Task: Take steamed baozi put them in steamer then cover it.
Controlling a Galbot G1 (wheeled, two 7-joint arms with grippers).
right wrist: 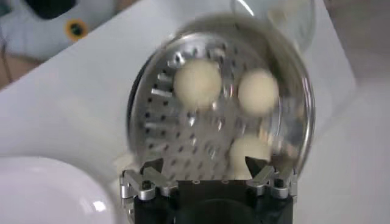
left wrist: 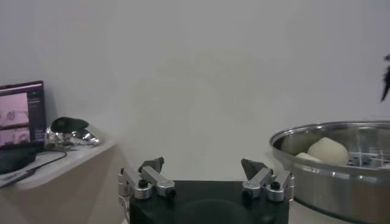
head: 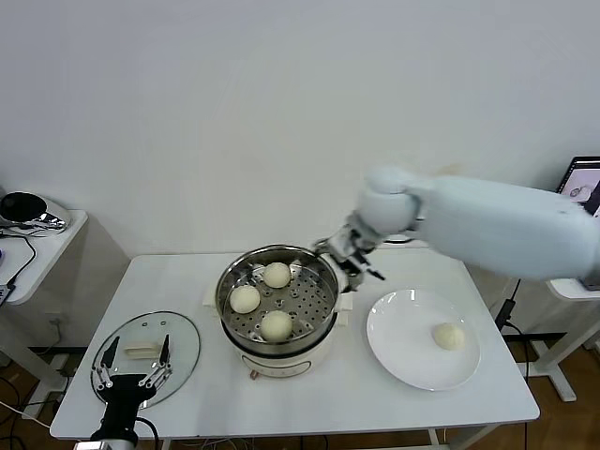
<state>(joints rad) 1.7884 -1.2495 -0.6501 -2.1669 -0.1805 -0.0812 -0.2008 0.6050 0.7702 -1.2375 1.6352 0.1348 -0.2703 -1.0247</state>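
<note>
Hovering nearest, at seven o'clock: left gripper point(head: 137, 360), fingers spread, empty, above the cover point(head: 147, 355) lying flat on the table point(head: 328, 408). Sitting centrally: steamer point(head: 278, 309) holding three steamed baozi point(head: 277, 324). Resting at four o'clock: fourth on the plate point(head: 398, 361). Hanging at steamer's two o'clock rim: right gripper point(right wrist: 207, 176), parted, empty.
</note>
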